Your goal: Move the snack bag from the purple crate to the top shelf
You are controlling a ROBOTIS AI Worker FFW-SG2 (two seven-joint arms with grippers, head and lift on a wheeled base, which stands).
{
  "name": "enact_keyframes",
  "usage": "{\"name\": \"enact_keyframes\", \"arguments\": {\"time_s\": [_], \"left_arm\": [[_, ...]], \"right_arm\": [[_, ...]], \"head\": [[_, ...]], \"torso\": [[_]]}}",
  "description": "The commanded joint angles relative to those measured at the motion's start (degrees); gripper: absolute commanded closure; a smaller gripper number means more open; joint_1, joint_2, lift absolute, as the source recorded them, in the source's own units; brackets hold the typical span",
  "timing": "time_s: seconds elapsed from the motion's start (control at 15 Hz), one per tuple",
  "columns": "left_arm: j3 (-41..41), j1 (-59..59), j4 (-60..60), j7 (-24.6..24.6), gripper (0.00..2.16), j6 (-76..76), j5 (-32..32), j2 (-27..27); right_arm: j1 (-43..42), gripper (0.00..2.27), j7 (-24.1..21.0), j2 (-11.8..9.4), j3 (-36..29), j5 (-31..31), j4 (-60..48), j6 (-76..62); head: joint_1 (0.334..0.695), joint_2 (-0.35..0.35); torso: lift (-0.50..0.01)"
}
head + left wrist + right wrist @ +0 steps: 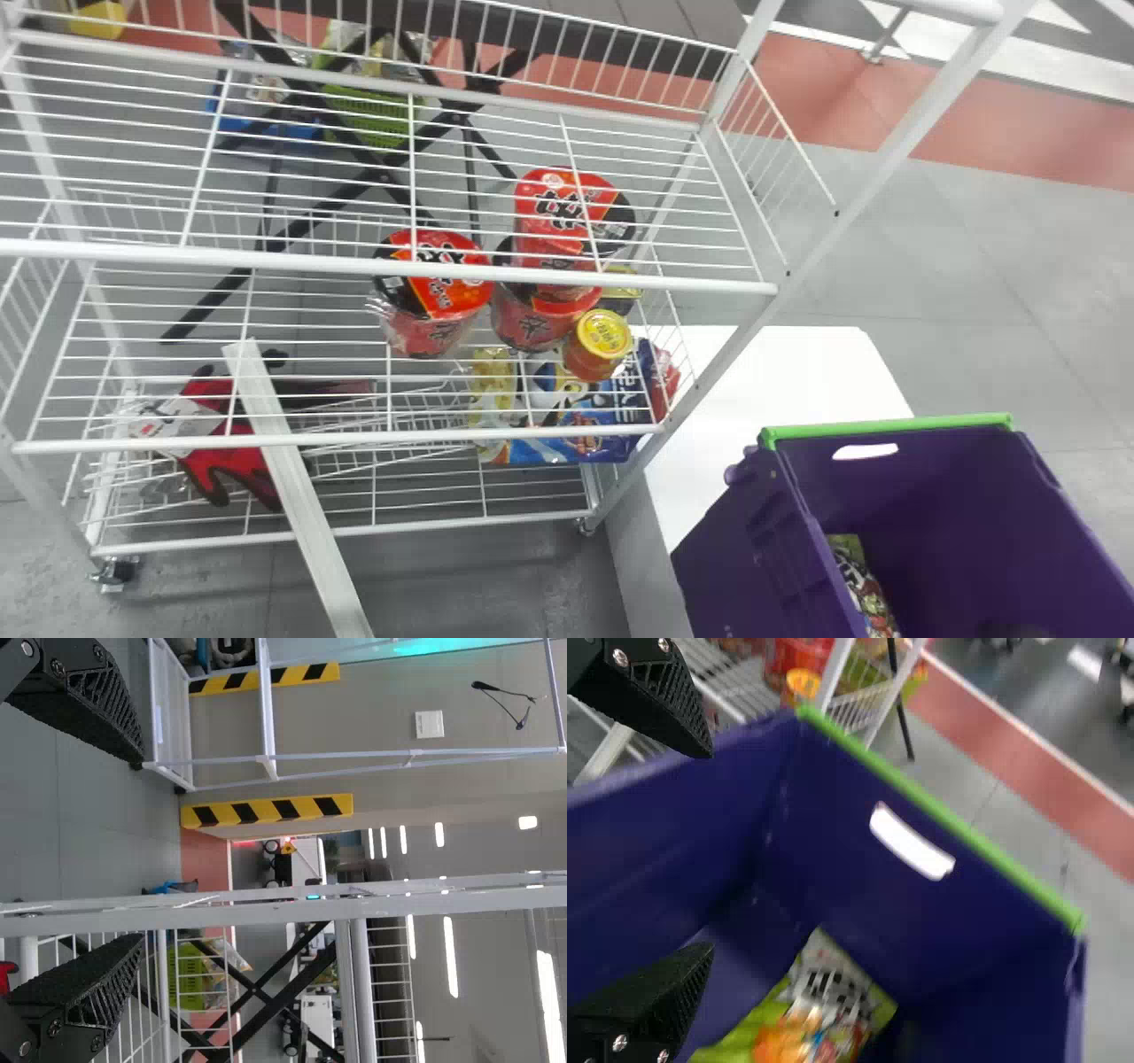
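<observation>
- Early stage, by the look of it: the snack bag (861, 585) lies inside the purple crate (744, 549), not yet grasped.
- Right gripper (709, 850): at the crate's opening, its two black fingers spread wide with nothing between them.
- Left gripper (139, 849): near the white rack's rails, also spread and empty.
- Left to do, as I judge it: close on the bag, lift it past the crate's green rim (886, 427), carry it to the top shelf (390, 268) and let go.
- Crate: deep, purple-walled, with a handle slot; the green and white bag rests low inside.
- Rack: seen through the upper wires, red-lidded cups (443, 275) and a yellow-lidded jar (602, 335); lower, red gloves (235, 456) and blue-and-yellow packs (567, 408).
</observation>
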Motion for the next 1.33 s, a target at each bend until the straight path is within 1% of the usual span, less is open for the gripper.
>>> {"name": "enact_keyframes", "arguments": {"time_s": [0.0, 0.07, 0.13, 0.2, 0.27, 0.4, 0.53, 0.67, 0.8, 1.0, 1.07, 1.13, 1.27], "left_arm": [[0.02, 0.0, 0.39, 0.0, 0.1, -0.19, -0.02, 0.12], [0.02, -0.09, 0.39, 0.0, 0.1, -0.19, -0.02, 0.21], [-0.07, -0.09, 0.39, 0.0, 0.1, -0.19, -0.02, 0.21], [-0.07, -0.09, 0.39, 0.0, 0.1, -0.19, -0.02, 0.21], [-0.07, -0.09, 0.39, 0.0, 0.1, -0.19, -0.02, 0.21], [0.02, -0.09, 0.66, 0.0, 0.1, -0.36, -0.02, 0.3], [0.02, -0.18, 0.74, 0.0, 0.1, -0.36, -0.02, 0.38], [-0.07, -0.35, 0.66, 0.0, 0.1, -0.19, -0.02, 0.38], [-0.07, -0.61, 1.01, 0.0, 0.1, -0.19, -0.11, 0.38], [-0.16, -0.7, 1.1, -0.09, 0.1, -0.01, -0.11, 0.47], [-0.16, -0.7, 1.1, -0.09, 0.1, -0.01, -0.11, 0.56], [-0.16, -0.79, 1.27, -0.09, 0.1, -0.01, -0.11, 0.56], [-0.16, -1.05, 1.8, -0.09, 0.1, -0.19, -0.02, 0.73]], "right_arm": [[0.0, 0.03, -1.62, -4.05, 1.57, 2.06, 7.76, 0.12], [-0.17, 0.03, -1.89, -5.45, 2.27, 3.12, 10.48, 0.12], [-0.61, 0.03, -2.85, -6.24, 3.68, 5.14, 11.98, 0.12], [-0.88, 0.03, -3.82, -6.6, 5.35, 7.69, 13.21, 0.12], [-0.97, 0.03, -4.96, -7.12, 6.58, 9.01, 14.61, 0.12], [-1.14, 0.03, -6.63, -9.06, 8.78, 10.68, 18.83, 0.12], [-1.23, 0.03, -7.69, -10.02, 11.59, 14.02, 20.85, 0.12], [-1.23, 0.03, -8.83, -10.2, 14.76, 16.74, 22.79, 0.12], [-1.93, 0.03, -9.18, -11.17, 17.39, 18.85, 25.43, -0.18], [-3.07, 0.03, -10.24, -11.69, 22.31, 23.86, 28.06, -2.99], [-3.16, 0.03, -11.29, -12.4, 23.63, 24.65, 29.29, -4.39], [-3.69, 0.03, -11.2, -13.01, 24.42, 25.79, 30.87, -5.27], [-4.22, 0.03, -11.11, -14.94, 26.27, 27.73, 34.39, -7.38]], "head": [[0.695, -0.35], [0.695, -0.35], [0.695, -0.35], [0.695, -0.35], [0.695, -0.35], [0.695, -0.35], [0.695, -0.35], [0.695, -0.35], [0.695, -0.35], [0.695, -0.35], [0.695, -0.35], [0.695, -0.35], [0.695, -0.35]], "torso": [[-0.453], [-0.453], [-0.453], [-0.453], [-0.453], [-0.453], [-0.453], [-0.453], [-0.453], [-0.453], [-0.453], [-0.453], [-0.453]]}}
